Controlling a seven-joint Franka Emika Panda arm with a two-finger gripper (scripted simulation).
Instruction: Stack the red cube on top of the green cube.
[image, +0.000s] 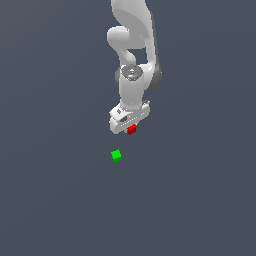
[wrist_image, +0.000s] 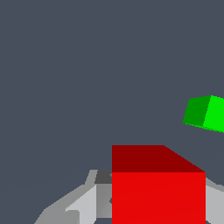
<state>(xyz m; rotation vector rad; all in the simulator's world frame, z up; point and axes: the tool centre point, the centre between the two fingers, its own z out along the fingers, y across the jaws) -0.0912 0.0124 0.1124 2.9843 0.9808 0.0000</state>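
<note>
The white gripper hangs from the arm in the middle of the exterior view, shut on the tiny red cube, which peeks out below its fingers. The green cube lies on the grey floor a short way below and toward the exterior view's left of the gripper, apart from it. In the wrist view the red cube looms large between the two grey fingers, which sit against its sides. The green cube shows smaller, off to one side, cut by the picture's edge.
Only the plain dark grey floor surrounds the cubes. The white arm rises behind the gripper toward the top of the exterior view.
</note>
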